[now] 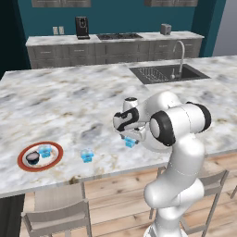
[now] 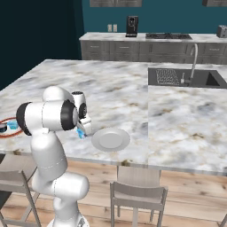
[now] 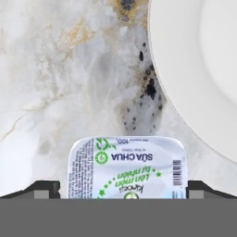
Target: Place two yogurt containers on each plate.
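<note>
End effector straddles blue yogurt cup, bottom centre of hand view, fingers either side; firm grip or not, cannot tell. White-grey plate upper right. Risk: loose pinch, cup drops on marble bench short of rim.

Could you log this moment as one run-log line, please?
gripper: shut on blue yogurt cup | beside white plate, still bare | orange-rimmed plate: two cups | one cup on counter

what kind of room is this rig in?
A rendered kitchen: a marble island counter with an inset sink and tap, a stovetop and coffee machine on the back counter, stools along the island's near edge.
</note>
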Tool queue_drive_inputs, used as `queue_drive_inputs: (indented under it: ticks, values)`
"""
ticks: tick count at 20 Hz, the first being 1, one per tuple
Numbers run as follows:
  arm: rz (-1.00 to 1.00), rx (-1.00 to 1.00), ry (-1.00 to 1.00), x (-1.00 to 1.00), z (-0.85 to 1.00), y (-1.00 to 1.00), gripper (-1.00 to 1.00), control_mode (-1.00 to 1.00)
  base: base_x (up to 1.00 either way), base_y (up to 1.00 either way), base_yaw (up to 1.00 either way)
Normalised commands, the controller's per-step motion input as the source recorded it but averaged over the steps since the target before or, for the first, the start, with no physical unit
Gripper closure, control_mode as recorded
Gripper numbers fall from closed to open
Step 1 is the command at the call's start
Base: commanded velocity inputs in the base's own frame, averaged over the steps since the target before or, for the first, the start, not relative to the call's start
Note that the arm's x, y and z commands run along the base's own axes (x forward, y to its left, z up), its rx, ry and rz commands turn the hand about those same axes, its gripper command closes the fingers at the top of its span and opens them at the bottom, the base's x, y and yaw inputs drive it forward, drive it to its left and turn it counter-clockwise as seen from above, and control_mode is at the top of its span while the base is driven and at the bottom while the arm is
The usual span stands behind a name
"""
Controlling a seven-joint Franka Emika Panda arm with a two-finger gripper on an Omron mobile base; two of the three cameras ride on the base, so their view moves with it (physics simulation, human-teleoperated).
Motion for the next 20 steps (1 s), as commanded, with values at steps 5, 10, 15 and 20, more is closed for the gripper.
queue_drive_inputs:
  ticks: [5,10,15,20]
  values:
    - [0.00,0.00,0.00,0.00,-0.22,0.07,1.00,-1.00,0.00,0.00,0.00]
    - [0.00,0.00,0.00,0.00,-0.23,0.02,1.00,-1.00,0.00,0.00,0.00]
    - [0.00,0.00,0.00,-0.04,-0.12,0.00,1.00,-1.00,0.00,0.00,0.00]
    - [0.00,0.04,0.00,-0.26,0.52,-0.15,1.00,-1.00,0.00,0.00,0.00]
